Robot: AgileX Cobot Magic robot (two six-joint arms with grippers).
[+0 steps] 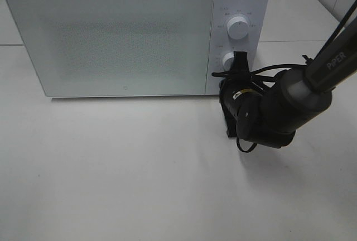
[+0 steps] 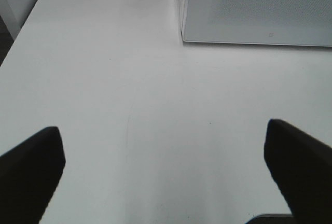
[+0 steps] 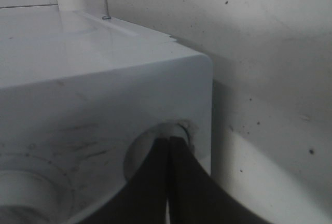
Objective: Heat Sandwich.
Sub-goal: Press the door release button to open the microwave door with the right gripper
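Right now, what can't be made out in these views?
Sandwich: in no view; microwave door frosted, inside hidden.
Lower knob: exterior high, right gripper overlaps it; contact unclear.
Dial markings: exterior high, too small.
Left gripper: left wrist, frame edge cuts all but fingertips.

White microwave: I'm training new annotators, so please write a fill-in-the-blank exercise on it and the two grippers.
The white microwave's frosted door is ___. The right gripper's closed black tips meet the ___ of its two round white knobs. The left gripper, above the bare white table, is ___.
Missing words: shut; lower; open.
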